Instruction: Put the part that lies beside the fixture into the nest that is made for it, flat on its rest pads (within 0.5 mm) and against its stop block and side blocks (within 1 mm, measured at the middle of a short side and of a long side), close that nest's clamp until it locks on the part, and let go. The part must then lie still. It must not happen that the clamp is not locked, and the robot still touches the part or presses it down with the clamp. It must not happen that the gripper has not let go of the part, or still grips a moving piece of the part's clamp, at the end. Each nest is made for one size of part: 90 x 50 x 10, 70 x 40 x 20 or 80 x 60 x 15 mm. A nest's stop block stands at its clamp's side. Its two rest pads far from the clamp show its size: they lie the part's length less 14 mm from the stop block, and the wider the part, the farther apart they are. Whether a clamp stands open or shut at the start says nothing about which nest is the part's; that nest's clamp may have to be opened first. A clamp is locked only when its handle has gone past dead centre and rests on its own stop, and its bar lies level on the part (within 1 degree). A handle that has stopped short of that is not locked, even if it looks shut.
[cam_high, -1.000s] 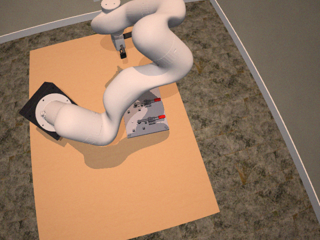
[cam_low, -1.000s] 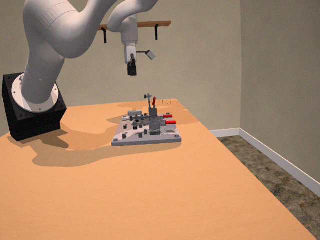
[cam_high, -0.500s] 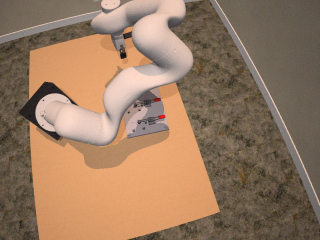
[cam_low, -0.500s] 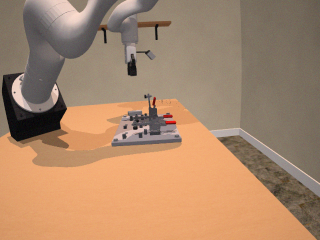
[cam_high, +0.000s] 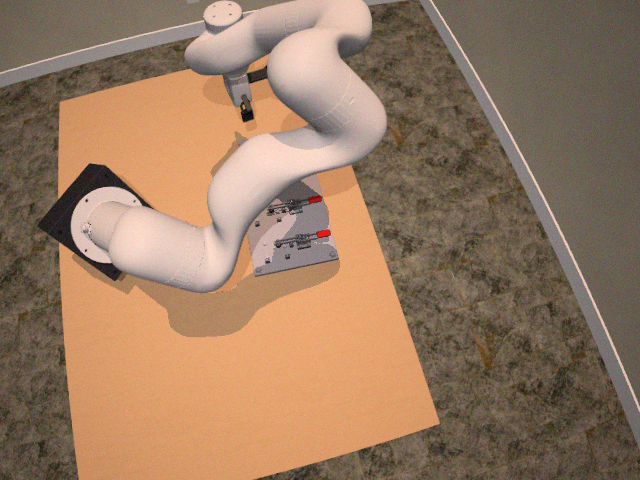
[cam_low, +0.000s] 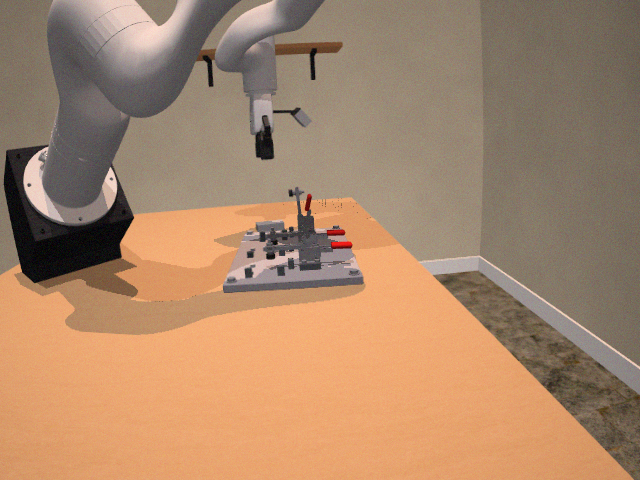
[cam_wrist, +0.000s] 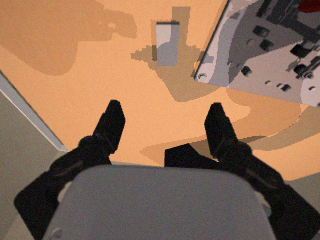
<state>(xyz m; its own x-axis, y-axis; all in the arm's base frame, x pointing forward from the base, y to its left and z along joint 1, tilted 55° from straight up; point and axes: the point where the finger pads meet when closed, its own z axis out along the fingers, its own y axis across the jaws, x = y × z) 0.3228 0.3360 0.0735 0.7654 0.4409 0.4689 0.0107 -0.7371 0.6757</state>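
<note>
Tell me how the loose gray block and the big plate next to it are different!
The loose block is small; the plate is much bigger. The block is plain, with nothing on it, while the plate carries clamps with red handles. Both are grayish and rest on the table.
</note>
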